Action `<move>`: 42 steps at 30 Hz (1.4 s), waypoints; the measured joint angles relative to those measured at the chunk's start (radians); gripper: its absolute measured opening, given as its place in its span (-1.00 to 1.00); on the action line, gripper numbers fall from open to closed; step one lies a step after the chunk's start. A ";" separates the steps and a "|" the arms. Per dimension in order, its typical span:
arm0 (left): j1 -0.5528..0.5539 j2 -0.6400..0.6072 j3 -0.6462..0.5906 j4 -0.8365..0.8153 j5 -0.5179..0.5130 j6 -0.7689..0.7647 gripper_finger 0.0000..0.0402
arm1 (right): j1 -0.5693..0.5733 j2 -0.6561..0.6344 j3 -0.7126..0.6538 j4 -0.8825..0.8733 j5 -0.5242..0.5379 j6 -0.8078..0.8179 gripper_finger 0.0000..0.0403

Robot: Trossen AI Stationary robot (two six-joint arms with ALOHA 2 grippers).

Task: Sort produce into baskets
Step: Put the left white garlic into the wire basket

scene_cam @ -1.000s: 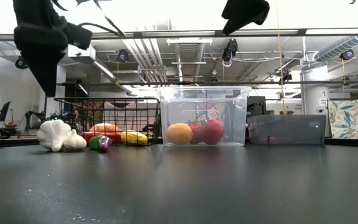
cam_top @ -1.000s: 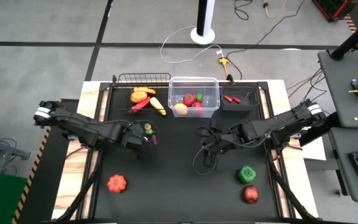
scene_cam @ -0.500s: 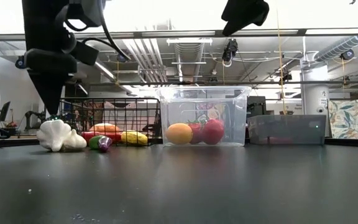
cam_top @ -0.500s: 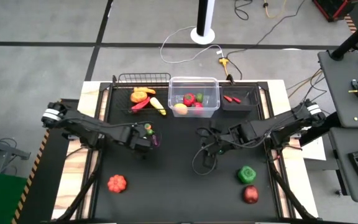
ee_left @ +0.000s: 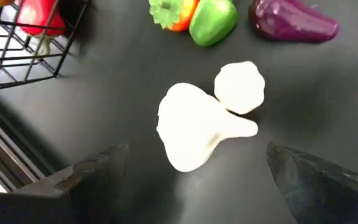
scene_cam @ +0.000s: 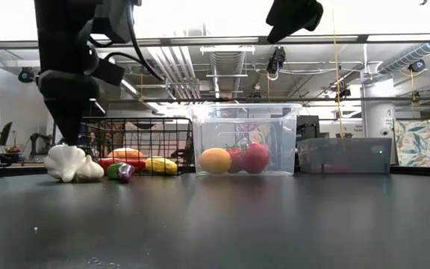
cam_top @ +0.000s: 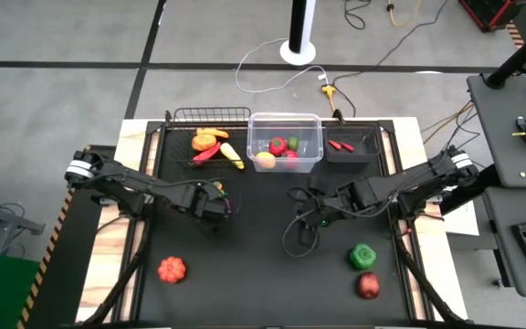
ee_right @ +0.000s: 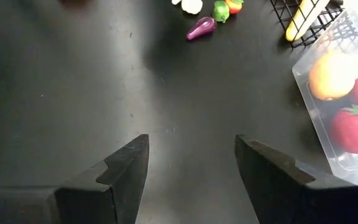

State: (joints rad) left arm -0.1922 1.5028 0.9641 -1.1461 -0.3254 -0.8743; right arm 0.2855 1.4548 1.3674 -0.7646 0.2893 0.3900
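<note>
The step in hand is judged to be the approach to a pick. The left gripper point(ee_left: 191, 171) is poised directly above the white garlic point(ee_left: 194, 134), with its jaws spread wide to either side of the piece and nothing held between them. The landmark used throughout is the clear plastic bin point(cam_top: 285, 165), placed at the far edge of the table point(cam_top: 263, 274).

The garlic lies in front of the bin and to its left, just beside a small green pepper point(ee_left: 211, 22) and a purple aubergine point(ee_left: 294, 25). The black wire basket point(cam_top: 210, 116) stands immediately to the left of the bin and already contains long yellow, orange and red pieces. The low dark tray point(cam_top: 347, 157) stands immediately to the right of the bin, and red chillies point(cam_top: 341, 144) are seen in it. Round red and orange fruit is contained in the bin itself.

The right gripper point(ee_right: 191, 171) is held in front of the bin, above bare table, with its jaws partly open and empty.

An orange pumpkin point(cam_top: 172, 269), a larger green pepper point(cam_top: 362, 256) and a red fruit point(cam_top: 368, 285) remain unsorted at the near edge, well apart from the bin.

For the next move, a straight descent is required until the fingers flank the garlic, followed by closure. Care is called for, since the lobed shape may slip.
</note>
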 joint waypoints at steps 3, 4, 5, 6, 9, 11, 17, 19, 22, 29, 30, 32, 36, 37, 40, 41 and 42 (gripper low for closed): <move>0.005 0.000 -0.021 0.005 0.016 0.002 0.80 | 0.000 0.000 0.000 0.000 0.000 0.000 0.13; 0.006 0.000 -0.032 0.009 0.021 0.002 0.80 | 0.000 0.000 0.000 0.000 0.000 0.001 0.13; 0.007 0.000 -0.043 0.016 0.021 0.002 0.80 | 0.000 0.000 0.000 0.000 0.000 0.002 0.13; 0.008 0.000 -0.054 0.025 0.021 0.006 0.80 | 0.000 0.000 0.000 0.000 0.000 0.002 0.13; 0.013 0.000 -0.082 0.063 0.021 0.029 0.80 | 0.000 0.000 0.000 0.000 0.000 0.002 0.13; 0.020 0.000 -0.096 0.095 0.023 0.045 0.80 | 0.000 0.000 0.000 0.000 0.000 0.002 0.13; 0.037 0.000 -0.123 0.154 0.022 0.079 0.66 | 0.000 0.000 0.000 0.000 0.000 0.002 0.13; 0.037 0.000 -0.124 0.159 0.022 0.081 0.60 | 0.000 0.000 0.000 0.000 0.000 0.002 0.13; 0.039 0.000 -0.124 0.160 0.026 0.082 0.50 | 0.000 0.000 0.000 0.000 0.000 0.002 0.13; 0.039 0.000 -0.124 0.160 0.056 0.091 0.24 | 0.000 0.000 0.000 0.000 0.000 0.002 0.13; 0.039 0.000 -0.124 0.161 0.056 0.092 0.20 | 0.000 0.000 0.000 0.000 0.000 0.002 0.13; 0.039 0.000 -0.124 0.161 0.056 0.096 0.13 | 0.000 0.000 0.000 0.000 0.000 0.002 0.13; 0.039 0.000 -0.123 0.161 0.056 0.096 -0.02 | 0.000 0.000 0.000 0.000 0.000 0.002 0.13; 0.039 -0.001 -0.123 0.161 0.056 0.096 -0.05 | 0.000 0.000 0.000 0.000 0.000 0.002 0.13; 0.039 -0.002 -0.123 0.161 0.056 0.103 -0.17 | 0.000 0.000 0.000 0.000 0.000 0.002 0.13; 0.039 -0.002 -0.123 0.161 0.056 0.106 -0.20 | 0.000 0.000 0.000 0.000 0.000 0.002 0.13; 0.039 -0.002 -0.123 0.161 0.056 0.107 -0.23 | 0.000 0.000 0.000 0.000 0.000 0.002 0.13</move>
State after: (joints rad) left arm -0.1535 1.5013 0.8410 -0.9848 -0.2699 -0.7677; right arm 0.2855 1.4548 1.3670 -0.7643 0.2893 0.3920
